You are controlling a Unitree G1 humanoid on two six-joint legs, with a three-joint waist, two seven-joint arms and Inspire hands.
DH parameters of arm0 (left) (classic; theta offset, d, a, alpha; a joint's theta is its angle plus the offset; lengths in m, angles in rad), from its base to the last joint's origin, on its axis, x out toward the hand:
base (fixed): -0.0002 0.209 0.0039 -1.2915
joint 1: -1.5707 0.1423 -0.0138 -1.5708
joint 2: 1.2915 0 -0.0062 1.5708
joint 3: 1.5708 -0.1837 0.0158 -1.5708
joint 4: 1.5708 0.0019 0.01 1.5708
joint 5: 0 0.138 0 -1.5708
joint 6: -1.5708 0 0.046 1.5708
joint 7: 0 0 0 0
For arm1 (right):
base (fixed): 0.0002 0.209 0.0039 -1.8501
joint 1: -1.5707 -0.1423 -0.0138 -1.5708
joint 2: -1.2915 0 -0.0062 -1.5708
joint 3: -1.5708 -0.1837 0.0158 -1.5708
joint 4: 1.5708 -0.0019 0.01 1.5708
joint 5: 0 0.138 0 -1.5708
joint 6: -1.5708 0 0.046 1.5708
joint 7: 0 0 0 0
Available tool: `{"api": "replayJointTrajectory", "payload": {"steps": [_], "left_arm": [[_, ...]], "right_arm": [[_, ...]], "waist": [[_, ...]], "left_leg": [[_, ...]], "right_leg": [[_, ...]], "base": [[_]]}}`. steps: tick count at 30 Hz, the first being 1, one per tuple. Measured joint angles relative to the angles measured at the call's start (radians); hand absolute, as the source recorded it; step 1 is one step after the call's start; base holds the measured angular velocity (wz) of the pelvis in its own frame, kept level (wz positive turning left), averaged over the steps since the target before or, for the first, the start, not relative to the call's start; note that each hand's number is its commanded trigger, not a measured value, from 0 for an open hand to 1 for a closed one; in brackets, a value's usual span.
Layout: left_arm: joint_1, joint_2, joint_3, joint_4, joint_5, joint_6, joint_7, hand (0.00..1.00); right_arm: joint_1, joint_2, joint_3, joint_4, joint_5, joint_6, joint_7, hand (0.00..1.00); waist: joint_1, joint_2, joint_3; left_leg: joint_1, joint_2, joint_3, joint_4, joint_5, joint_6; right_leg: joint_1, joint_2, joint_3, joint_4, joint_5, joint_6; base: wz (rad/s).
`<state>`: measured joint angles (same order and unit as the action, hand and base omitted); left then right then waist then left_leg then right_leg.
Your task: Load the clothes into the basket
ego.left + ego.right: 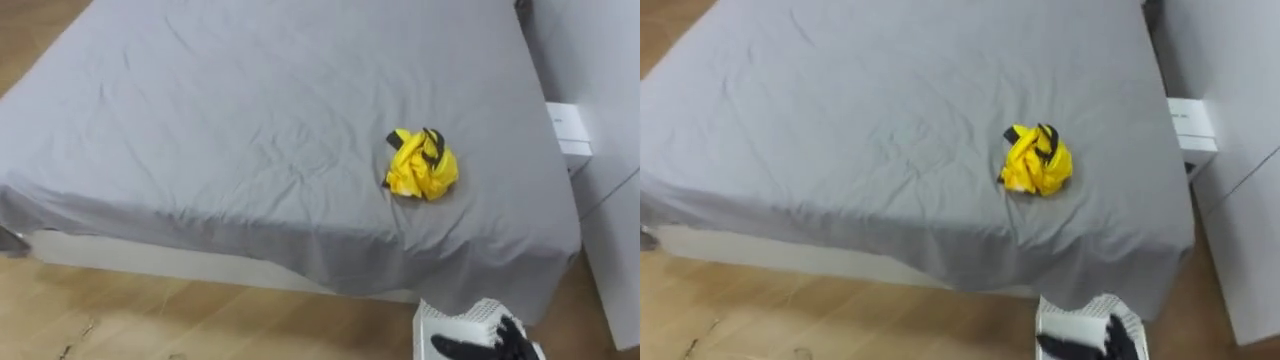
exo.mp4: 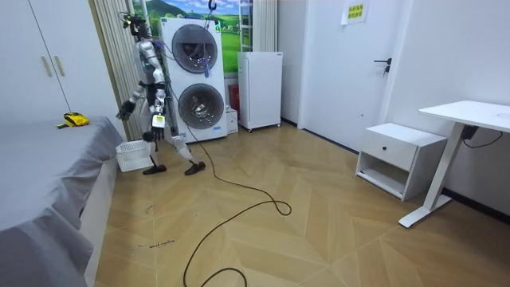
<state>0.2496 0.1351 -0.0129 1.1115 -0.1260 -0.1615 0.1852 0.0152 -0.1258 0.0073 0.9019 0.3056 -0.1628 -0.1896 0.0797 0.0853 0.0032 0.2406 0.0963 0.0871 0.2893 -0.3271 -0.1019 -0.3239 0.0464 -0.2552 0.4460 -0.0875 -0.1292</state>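
We find the right robot hand (image 1: pixel 497 346) at the lower edge of the eye views. Its dark fingers lie across the rim of the white perforated plastic basket (image 1: pixel 452 322), but they are open and do not grip it. The basket is just beside the near corner of the grey-sheeted bed (image 1: pixel 220 130). The crumpled yellow garment (image 1: pixel 422 165) lies on the bed, well apart from the basket. In the room view the left robot hand (image 2: pixel 123 112) hangs by the robot's side, its fingers too small to read. We judge the task barely begun: picking up the garment and dropping it in both remain.
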Motion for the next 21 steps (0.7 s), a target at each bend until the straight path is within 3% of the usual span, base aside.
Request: {"api": "replayJointTrajectory", "payload": {"steps": [2, 3, 4, 6, 7, 8, 9, 12, 14, 15, 16, 18, 21], "left_arm": [[0.028, 0.002, 0.026, -0.001, 0.001, 0.0, 0.002, 0.0], [0.047, 0.003, 0.04, 0.003, 0.002, 0.005, 0.002, 0.0], [0.055, 0.004, 0.049, 0.003, 0.005, 0.008, 0.001, 0.0], [0.064, 0.004, 0.054, 0.005, 0.01, 0.028, 0.0, 0.0], [0.063, 0.005, 0.053, 0.004, 0.01, 0.033, -0.001, 0.0], [0.056, 0.005, 0.048, 0.004, 0.009, 0.046, -0.003, 0.0], [0.049, 0.003, 0.039, 0.004, 0.01, 0.055, -0.003, 0.0], [0.048, 0.004, 0.018, 0.007, 0.025, 0.079, -0.003, 0.0], [0.047, 0.005, 0.018, 0.006, 0.031, 0.094, 0.0, 0.0], [0.047, 0.001, 0.018, 0.005, 0.031, 0.097, 0.0, 0.0], [0.059, 0.0, 0.019, 0.007, 0.033, 0.105, 0.001, 0.0], [0.067, 0.0, 0.017, 0.014, 0.032, 0.117, 0.0, 0.0], [0.069, 0.0, 0.018, 0.029, 0.053, 0.13, -0.001, 0.0]], "right_arm": [[-0.022, -0.002, 0.008, -0.037, 0.001, 0.001, 0.0, 0.0], [-0.038, -0.001, 0.018, -0.051, -0.005, 0.003, 0.004, 0.0], [-0.045, 0.0, 0.02, -0.058, -0.013, 0.003, 0.009, 0.0], [-0.035, -0.002, 0.014, -0.099, -0.043, 0.013, 0.013, 0.0], [-0.035, -0.001, 0.015, -0.107, -0.049, 0.013, 0.011, 0.0], [-0.039, -0.001, 0.018, -0.117, -0.064, 0.013, 0.002, 0.0], [-0.041, -0.001, 0.02, -0.123, -0.064, 0.013, -0.008, 0.0], [-0.039, 0.003, 0.021, -0.141, -0.069, 0.034, -0.038, 0.0], [-0.037, 0.002, 0.021, -0.155, -0.072, 0.036, -0.063, 0.0], [-0.039, -0.003, 0.018, -0.172, -0.07, 0.041, -0.078, 0.0], [-0.04, -0.001, 0.023, -0.172, -0.072, 0.045, -0.086, 0.0], [-0.04, -0.001, 0.029, -0.175, -0.074, 0.045, -0.09, 0.0], [-0.055, -0.002, 0.036, -0.175, -0.089, 0.043, -0.116, 0.0]], "waist": [[0.009, 0.001, 0.0046], [0.008, -0.004, 0.0077], [0.007, -0.009, 0.009], [0.004, -0.022, 0.0118], [0.003, -0.029, 0.0122], [-0.006, -0.038, 0.0104], [-0.019, -0.044, 0.0124], [-0.017, -0.053, 0.0138], [-0.015, -0.06, 0.011], [-0.006, -0.059, 0.0109], [0.01, -0.059, 0.0042], [0.008, -0.062, -0.0027], [0.012, -0.062, -0.0039]], "left_leg": [[-0.007, 0.009, 0.001, 0.09, 0.03, 0.001], [-0.024, 0.017, -0.008, 0.173, 0.053, 0.002], [-0.032, 0.018, -0.008, 0.213, 0.07, 0.0], [-0.076, 0.032, -0.005, 0.347, 0.152, -0.001], [-0.092, 0.035, -0.006, 0.376, 0.169, 0.0], [-0.132, 0.05, -0.009, 0.418, 0.148, 0.006], [-0.177, 0.053, -0.015, 0.43, 0.089, 0.011], [-0.293, 0.053, -0.013, 0.391, -0.027, 0.02], [-0.372, 0.046, -0.01, 0.292, -0.038, 0.025], [-0.414, 0.041, -0.006, 0.2, -0.003, 0.04], [-0.418, 0.028, -0.003, 0.165, 0.033, 0.052], [-0.39, 0.006, 0.016, 0.111, 0.057, 0.07], [-0.367, -0.023, 0.024, 0.051, 0.078, 0.078]], "right_leg": [[0.039, 0.01, -0.023, -0.005, -0.029, -0.009], [0.082, 0.014, -0.061, -0.029, -0.047, -0.02], [0.101, 0.015, -0.063, -0.04, -0.06, -0.019], [0.159, 0.029, -0.054, -0.082, -0.077, -0.018], [0.167, 0.029, -0.049, -0.094, -0.083, -0.018], [0.171, 0.029, -0.047, -0.111, -0.086, -0.019], [0.177, 0.028, -0.046, -0.12, -0.088, -0.018], [0.196, 0.017, -0.033, -0.135, -0.089, -0.007], [0.193, -0.005, -0.026, -0.131, -0.098, 0.003], [0.179, -0.014, -0.007, -0.115, -0.103, 0.016], [0.164, -0.027, 0.023, -0.096, -0.096, 0.039], [0.169, -0.032, 0.036, -0.116, -0.085, 0.055], [0.171, -0.047, 0.051, -0.144, -0.077, 0.063]], "base": [[-0.18], [-0.22], [-0.17], [-0.03], [0.08], [0.19], [0.18], [-0.05], [-0.1], [-0.38], [-0.39], [-0.2], [-0.1]]}}
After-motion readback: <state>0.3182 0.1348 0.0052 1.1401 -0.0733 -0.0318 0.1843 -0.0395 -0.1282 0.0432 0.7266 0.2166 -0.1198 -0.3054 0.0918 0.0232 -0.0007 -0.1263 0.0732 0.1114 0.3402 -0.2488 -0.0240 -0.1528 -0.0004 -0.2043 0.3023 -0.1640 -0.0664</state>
